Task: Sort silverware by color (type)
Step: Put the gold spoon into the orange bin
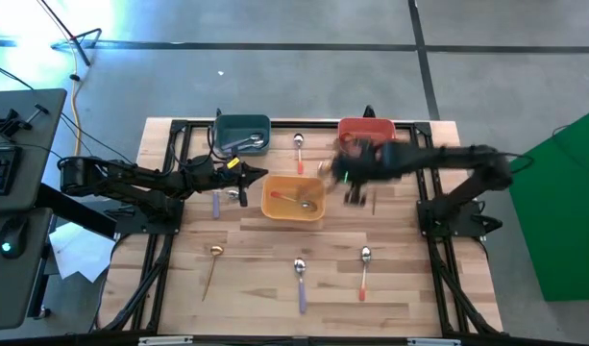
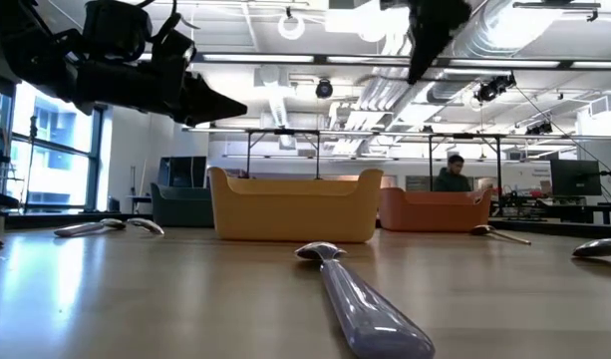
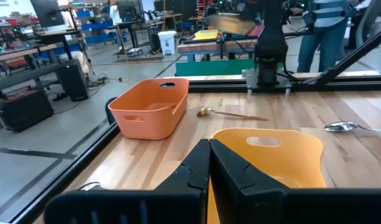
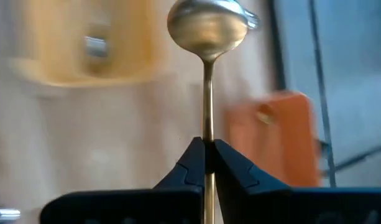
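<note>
Right gripper (image 4: 204,163) fingers pinched on thin handle of gold spoon (image 4: 207,28), airborne between yellow bin (image 1: 294,198) and red bin (image 1: 365,129), likely mid-transfer for sorting. Left gripper (image 3: 209,163) fingers closed, empty, left of yellow bin.

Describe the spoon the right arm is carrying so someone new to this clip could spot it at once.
Start at the yellow bin in the middle of the table, then look toward the red bin at the far right. Between them the right gripper hangs above the wood, jaws shut on the gold spoon. It has a thin gold handle, unlike the coloured-handled spoons, and is the only one off the table.
</note>
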